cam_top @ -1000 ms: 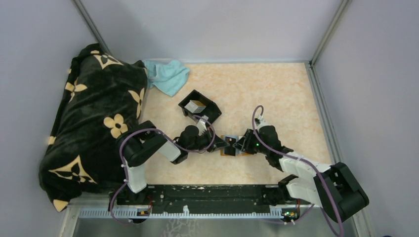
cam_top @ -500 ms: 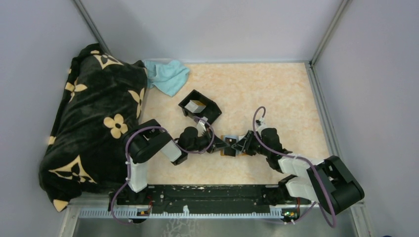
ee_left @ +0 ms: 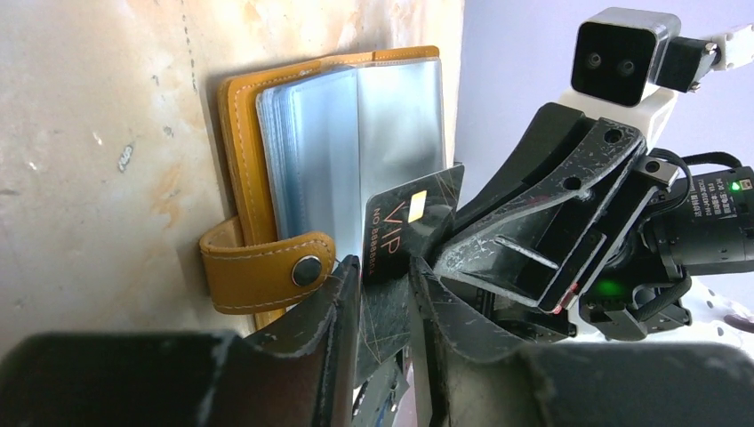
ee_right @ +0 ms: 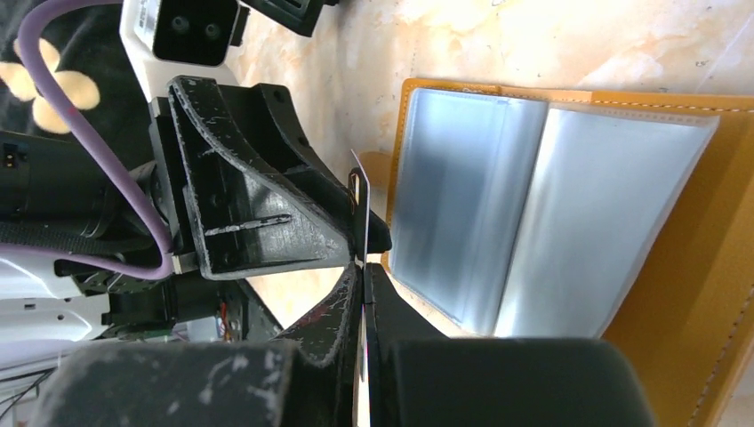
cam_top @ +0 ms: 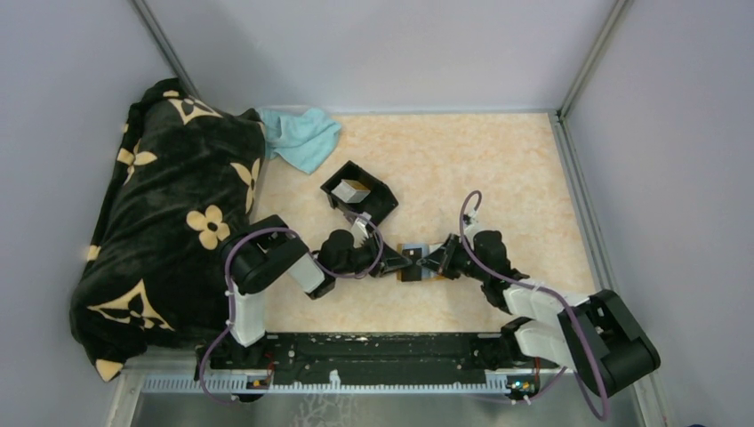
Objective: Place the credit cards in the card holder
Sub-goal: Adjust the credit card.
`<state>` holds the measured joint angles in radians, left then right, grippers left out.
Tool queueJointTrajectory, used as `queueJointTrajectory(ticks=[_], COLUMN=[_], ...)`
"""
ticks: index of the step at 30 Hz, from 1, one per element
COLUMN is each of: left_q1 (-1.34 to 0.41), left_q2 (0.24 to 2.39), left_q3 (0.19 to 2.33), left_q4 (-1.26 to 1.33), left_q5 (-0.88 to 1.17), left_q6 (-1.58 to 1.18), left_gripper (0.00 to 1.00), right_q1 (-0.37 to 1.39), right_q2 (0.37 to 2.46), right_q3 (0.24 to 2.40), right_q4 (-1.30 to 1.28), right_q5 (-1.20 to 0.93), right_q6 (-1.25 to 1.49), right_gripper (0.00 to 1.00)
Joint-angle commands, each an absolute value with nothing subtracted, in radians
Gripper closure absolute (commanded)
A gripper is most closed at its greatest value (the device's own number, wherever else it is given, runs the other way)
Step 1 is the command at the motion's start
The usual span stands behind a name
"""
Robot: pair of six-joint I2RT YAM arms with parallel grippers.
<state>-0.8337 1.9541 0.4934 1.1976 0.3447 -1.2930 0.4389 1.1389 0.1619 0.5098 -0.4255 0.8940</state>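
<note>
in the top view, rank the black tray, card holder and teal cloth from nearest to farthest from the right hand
1. card holder, at the right hand fingertips, table centre
2. black tray, further back and left
3. teal cloth, far back-left corner

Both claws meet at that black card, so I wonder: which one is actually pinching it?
The right gripper: its fingers are shut on the black card, while the left gripper has its fingers apart.

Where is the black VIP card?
The VIP card is mid-table in the top view, pinched by the right gripper, at the open orange card holder.
</note>
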Motion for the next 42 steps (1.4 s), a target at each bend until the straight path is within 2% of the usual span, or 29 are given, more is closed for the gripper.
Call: queueJointTrajectory(ticks=[1,10,25,42], left_q1=[-0.815,-0.802,-0.808,-0.822], left_q2=[1.927,1.85,1.796,1.808], left_q3=[0.469,0.491,0.581,0.628], left_q4=[1.242,1.043,0.756,0.665], left_q5=[0.362,0.329,0.275,0.248], left_q6=[-1.29,-1.194,-1.077,-1.053], left_gripper=[0.68,0.67,0.68,0.69], right_q1=[0.413,0.334,0.23,0.198], right_q2=[1.08,0.985,0.986,1.034], right_q3=[0.191,0.235,0.278,0.283], right_q4=[0.503,0.304,0.178,0.178], right_q5=[-0.45,-0.414,-0.407,-0.434], right_q6=[0.876,0.788,0.691,0.661], right_gripper=[1.0,1.0,1.0,1.0])
